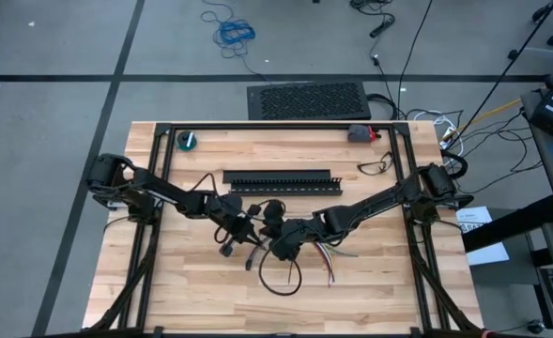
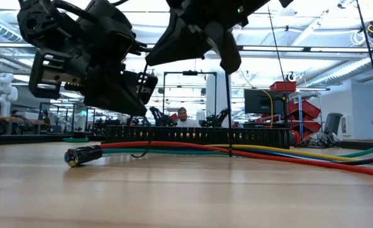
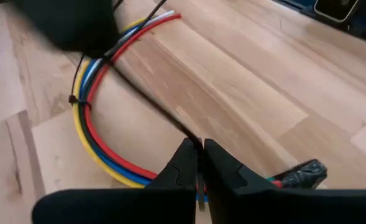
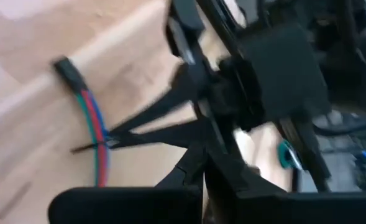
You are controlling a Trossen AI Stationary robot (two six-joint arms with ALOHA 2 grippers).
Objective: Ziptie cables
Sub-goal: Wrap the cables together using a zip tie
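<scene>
nothing could be read anywhere. the white sheet (image 1: 472, 218) lying on the floor just right of the table (image 1: 163, 282) carried dark marks too small to make out, and the far monitor (image 2: 257, 101) in the room behind showed no legible words.

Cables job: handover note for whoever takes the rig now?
Left pincer: mid-table, shut on a ziptie tail that runs to the cables.
Right pincer: close by, fingers together on a thin dark strip, raised above the cables in the low view.
Cables: lying on the table in front of the duct.
Done: one ziptie already rings the bundle.
Left: pull the held tie tight, then release. A spare ziptie seems to lie near the right arm.
</scene>
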